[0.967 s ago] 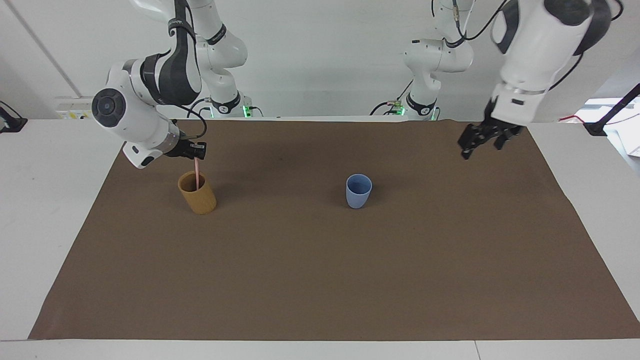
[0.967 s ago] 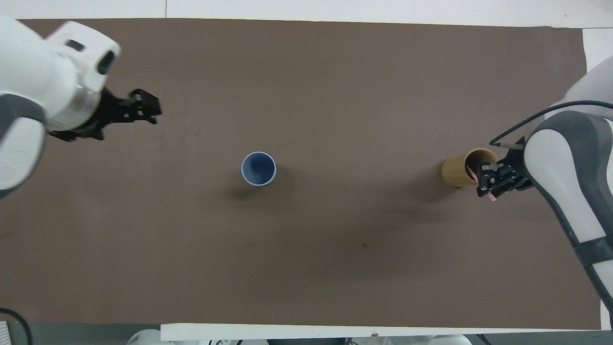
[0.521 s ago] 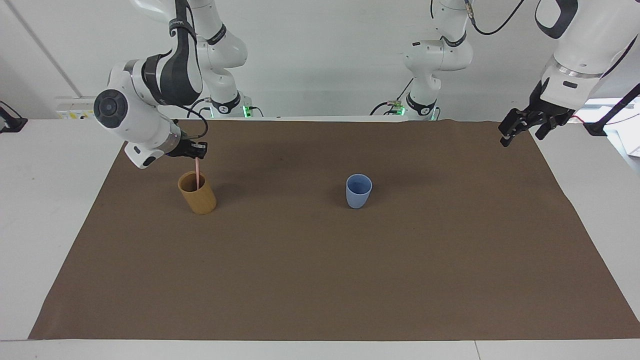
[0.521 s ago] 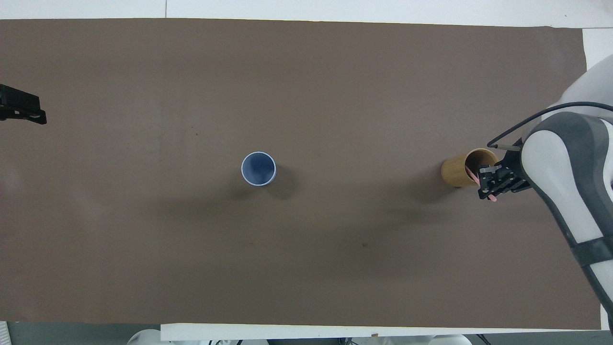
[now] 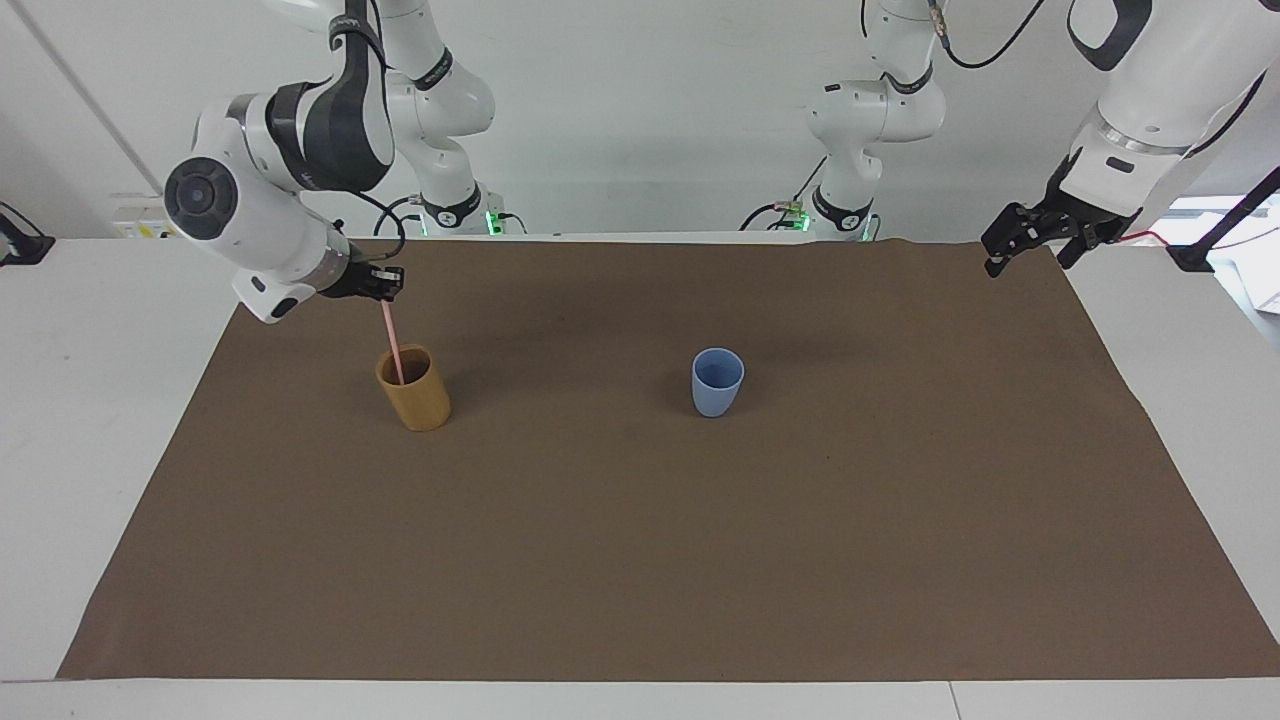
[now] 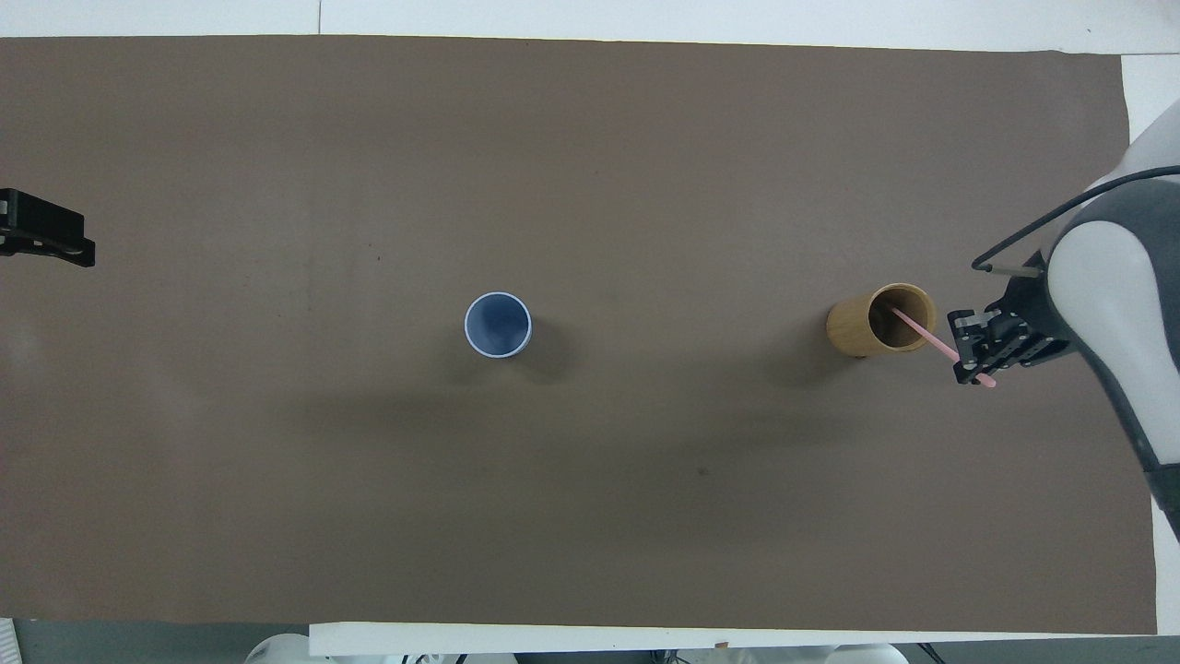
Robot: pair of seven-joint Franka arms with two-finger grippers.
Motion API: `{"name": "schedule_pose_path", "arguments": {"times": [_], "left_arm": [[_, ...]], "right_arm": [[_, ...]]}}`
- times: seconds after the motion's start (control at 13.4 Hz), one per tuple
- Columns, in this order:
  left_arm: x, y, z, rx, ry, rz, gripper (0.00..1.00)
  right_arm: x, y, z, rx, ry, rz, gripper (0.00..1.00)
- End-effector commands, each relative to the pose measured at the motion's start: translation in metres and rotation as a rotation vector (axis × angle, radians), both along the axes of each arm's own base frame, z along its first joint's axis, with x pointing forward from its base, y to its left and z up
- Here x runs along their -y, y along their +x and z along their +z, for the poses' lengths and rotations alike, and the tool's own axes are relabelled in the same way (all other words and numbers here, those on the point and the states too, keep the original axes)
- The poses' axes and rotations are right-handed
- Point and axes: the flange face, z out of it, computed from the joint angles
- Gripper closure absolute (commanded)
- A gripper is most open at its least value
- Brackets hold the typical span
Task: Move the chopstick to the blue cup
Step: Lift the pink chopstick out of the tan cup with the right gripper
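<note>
Presently, one chopstick [image 5: 392, 343] is pinched by the closed right gripper [image 5: 385, 295] above one tan cup [image 5: 414, 389]; the left gripper [image 5: 1022, 240] is spread wide, empty, and one blue cup [image 5: 717, 382] is untouched.

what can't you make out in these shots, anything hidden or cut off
- Lower end of the chopstick: hidden inside the tan cup in both views, so whether it touches the bottom is unknown.
- Left gripper: cut off by the overhead view's edge; only the tip shows.
- Right gripper, shut on the chopstick: the contact itself is too small to read in either view.
- Blue cup: the facing view hides its floor behind the wall.
</note>
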Motion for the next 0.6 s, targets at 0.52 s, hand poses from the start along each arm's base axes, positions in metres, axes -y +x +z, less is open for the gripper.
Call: {"name": "schedule_pose_path", "arguments": {"times": [0.52], "left_arm": [[-0.002, -0.003, -0.004, -0.024, -0.007, -0.015, 0.00]], "right_arm": [[-0.140, -0.015, 0.141, 0.024, 0.162, 0.052, 1.00]]}}
